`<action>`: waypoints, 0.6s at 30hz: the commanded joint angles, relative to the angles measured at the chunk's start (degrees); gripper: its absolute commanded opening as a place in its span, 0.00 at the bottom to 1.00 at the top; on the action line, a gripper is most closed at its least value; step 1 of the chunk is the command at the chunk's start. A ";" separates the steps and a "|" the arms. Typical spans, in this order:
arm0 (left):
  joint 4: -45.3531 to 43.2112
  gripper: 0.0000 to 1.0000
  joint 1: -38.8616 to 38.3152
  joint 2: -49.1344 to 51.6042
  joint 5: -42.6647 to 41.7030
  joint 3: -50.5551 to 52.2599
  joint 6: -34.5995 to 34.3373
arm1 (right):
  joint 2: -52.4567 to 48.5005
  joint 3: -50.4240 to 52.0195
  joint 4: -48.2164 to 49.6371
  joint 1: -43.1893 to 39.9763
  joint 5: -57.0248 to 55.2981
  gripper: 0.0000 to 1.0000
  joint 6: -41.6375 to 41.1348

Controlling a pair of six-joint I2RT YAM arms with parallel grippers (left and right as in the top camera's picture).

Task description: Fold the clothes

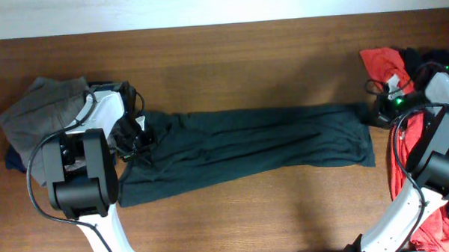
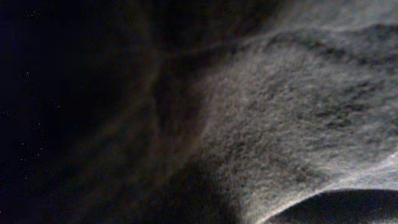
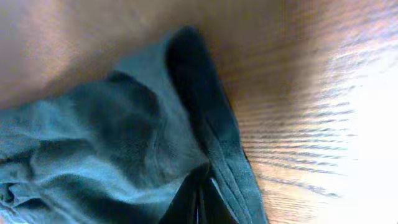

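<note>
The dark green-black T-shirt (image 1: 247, 144) lies as a long folded strip across the middle of the wooden table (image 1: 230, 58). My left gripper (image 1: 135, 136) is at its left end, where the wrinkles gather; it looks shut on the cloth. The left wrist view shows only close-up fabric (image 2: 280, 112), and the jaws are hidden. My right gripper (image 1: 374, 112) is at the strip's right end. In the right wrist view its fingers (image 3: 200, 200) are shut on the T-shirt's hem (image 3: 217, 137), low over the table. No lettering shows.
Grey trousers (image 1: 37, 110) lie bunched at the far left, over something dark blue (image 1: 12, 159). A red top (image 1: 383, 60) and a black top (image 1: 424, 58) lie at the back right. More red cloth (image 1: 437, 223) hangs at the right edge.
</note>
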State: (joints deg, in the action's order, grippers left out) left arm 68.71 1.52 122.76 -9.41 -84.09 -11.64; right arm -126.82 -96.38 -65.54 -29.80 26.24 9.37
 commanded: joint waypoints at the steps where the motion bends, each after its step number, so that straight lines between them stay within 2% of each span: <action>1: -3.56 0.01 0.90 2.99 8.17 1.77 -0.31 | 2.14 -7.04 -1.99 -1.42 1.51 0.04 4.17; 5: -3.56 0.01 0.90 2.99 8.15 1.77 -0.31 | 2.84 -9.46 -1.97 -1.73 -0.11 0.04 4.15; 7: -3.56 0.01 0.90 2.99 8.17 1.77 -0.31 | 2.78 -9.38 -2.12 -1.73 -0.39 0.17 4.15; 11: -3.56 0.01 0.90 2.99 8.17 1.77 -0.31 | 2.75 -9.09 -3.32 -1.75 -7.10 0.23 3.61; 12: -3.56 0.01 0.90 2.99 8.15 1.77 -0.31 | 2.75 -9.05 -3.48 -1.77 -7.85 0.27 3.32; 13: -3.56 0.01 0.90 2.99 8.15 1.77 -0.31 | 2.75 -9.05 -3.72 -1.86 -8.98 0.46 2.08; 14: -3.58 0.01 0.90 2.99 8.15 1.77 -0.31 | 2.71 -8.92 -4.00 -1.92 -9.40 0.57 1.29; 16: -3.61 0.01 0.90 2.99 8.15 1.77 -0.31 | 2.64 -7.85 -4.07 -2.12 -9.38 0.68 0.63; 18: -3.63 0.01 0.90 2.99 8.15 1.77 -0.31 | 2.60 -5.64 -3.56 -2.16 -9.25 0.72 0.63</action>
State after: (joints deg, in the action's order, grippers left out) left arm 68.69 1.52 122.72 -9.41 -84.05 -11.64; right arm -125.84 -104.47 -69.17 -31.44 19.20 10.90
